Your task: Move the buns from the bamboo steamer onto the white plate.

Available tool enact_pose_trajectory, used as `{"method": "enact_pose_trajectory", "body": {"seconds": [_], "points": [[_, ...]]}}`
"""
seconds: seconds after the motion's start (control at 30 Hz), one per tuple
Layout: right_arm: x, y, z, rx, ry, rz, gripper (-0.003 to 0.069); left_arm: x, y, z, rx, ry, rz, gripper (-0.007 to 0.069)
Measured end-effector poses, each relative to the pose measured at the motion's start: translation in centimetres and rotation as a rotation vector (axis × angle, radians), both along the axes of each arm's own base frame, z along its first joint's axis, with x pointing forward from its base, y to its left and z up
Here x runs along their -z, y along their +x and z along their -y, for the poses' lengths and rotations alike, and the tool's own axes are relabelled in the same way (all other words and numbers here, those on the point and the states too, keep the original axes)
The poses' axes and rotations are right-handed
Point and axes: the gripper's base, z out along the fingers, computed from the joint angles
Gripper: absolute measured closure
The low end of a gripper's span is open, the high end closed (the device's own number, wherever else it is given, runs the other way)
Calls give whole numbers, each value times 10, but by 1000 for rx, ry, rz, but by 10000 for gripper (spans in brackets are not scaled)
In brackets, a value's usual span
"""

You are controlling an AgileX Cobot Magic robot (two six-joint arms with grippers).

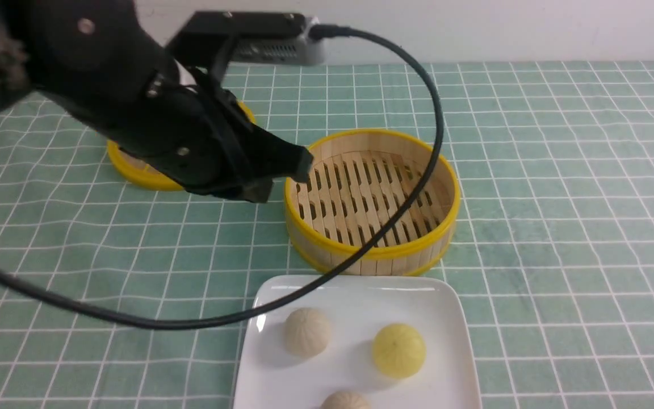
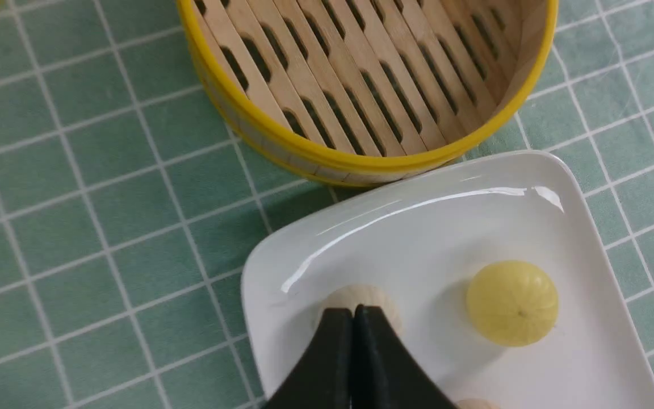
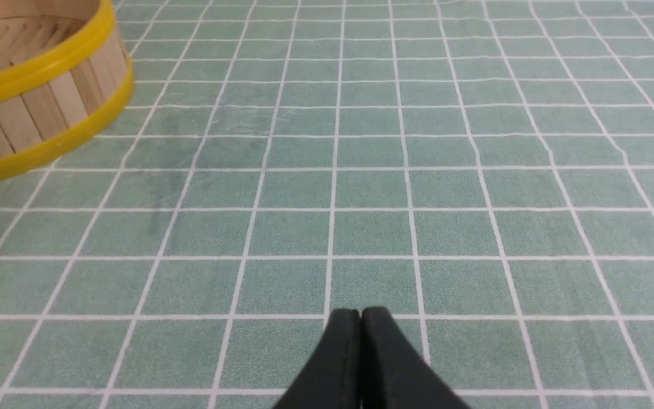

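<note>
At the surface's near edge sits the plate [image 1: 412, 301], carrying the cream bun [image 1: 307, 332], the yellow bun [image 1: 398, 350] to its right, and a third bun [image 1: 346, 400] nearest, cut off by the frame. The right pincer [image 3: 360, 318] is closed and empty over the checked cloth [image 3: 418, 170], apart from the plate. Just beyond the plate stands the steamer [image 1: 395, 264]. The left pincer [image 1: 303, 165], closed on nothing, hangs above the steamer's left rim. Toward the far left lies the lid [image 1: 134, 173], mostly hidden behind that arm.
</note>
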Motion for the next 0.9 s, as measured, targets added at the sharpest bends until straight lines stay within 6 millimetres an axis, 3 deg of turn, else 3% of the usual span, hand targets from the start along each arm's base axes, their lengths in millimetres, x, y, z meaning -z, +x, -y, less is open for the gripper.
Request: {"method": "enact_pose_trajectory", "body": {"seconds": [0.2,0.27,0.4,0.53,0.63,0.8,0.9], "points": [[0,0,1,26,0,3,644,-54,-56,-41,-8,-14,160,617],[0,0,1,26,0,3,644,-75,-88,-63,-26,-31,229,617],[0,0,1,26,0,3,644,-86,-124,-88,-63,-57,282,617],[0,0,1,26,0,3,638,-67,-163,-113,-92,-119,341,617],[0,0,1,26,0,3,634,-29,-183,-125,-91,-191,438,617],[0,0,1,26,0,3,625,12,-189,-124,-123,-417,549,617],[0,0,1,26,0,3,622,16,-190,-123,-133,-545,631,613]]}}
